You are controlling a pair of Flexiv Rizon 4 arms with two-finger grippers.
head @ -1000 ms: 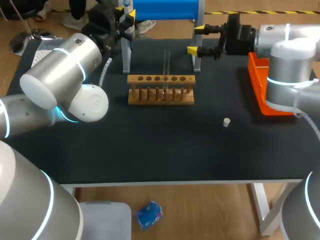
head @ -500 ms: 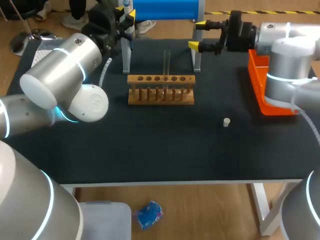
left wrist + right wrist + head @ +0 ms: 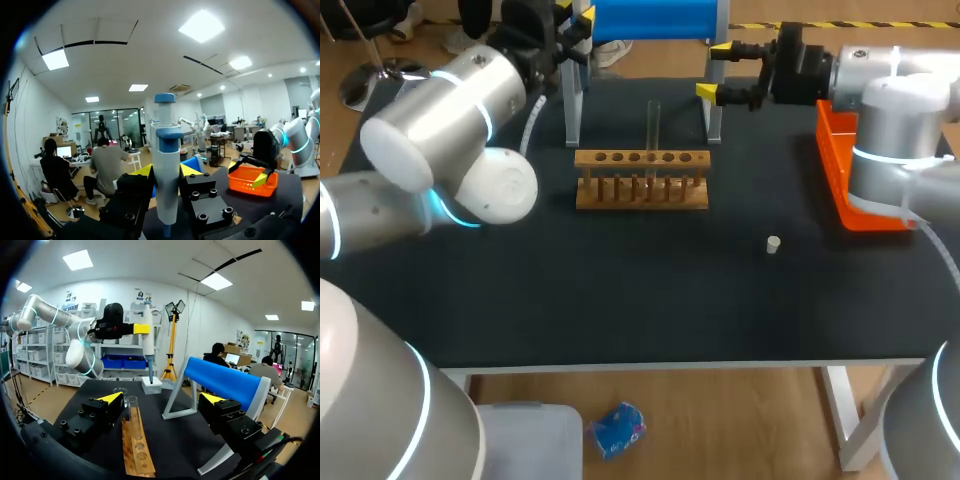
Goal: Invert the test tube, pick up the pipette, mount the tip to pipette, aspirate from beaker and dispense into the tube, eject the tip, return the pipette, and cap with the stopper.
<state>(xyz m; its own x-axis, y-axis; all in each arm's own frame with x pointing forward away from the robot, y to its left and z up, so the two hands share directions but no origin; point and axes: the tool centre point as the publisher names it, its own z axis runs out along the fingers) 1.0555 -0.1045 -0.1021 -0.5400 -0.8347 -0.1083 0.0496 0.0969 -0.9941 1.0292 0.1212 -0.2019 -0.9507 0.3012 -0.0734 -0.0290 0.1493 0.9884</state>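
Left gripper (image 3: 166,171) is clamped on the pipette (image 3: 166,142), upright at the back by the blue stand's left leg, well right of the white block (image 3: 151,385) (not yet lined up, I'd say, to seat a tip), right gripper (image 3: 715,72) spread and empty far right, clear of the test tube (image 3: 653,125) standing in the rack (image 3: 640,182).

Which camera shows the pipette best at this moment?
The left wrist view: the pipette stands close up, clamped in the left tool. The right wrist view shows it whole but far off; the head view barely shows it.
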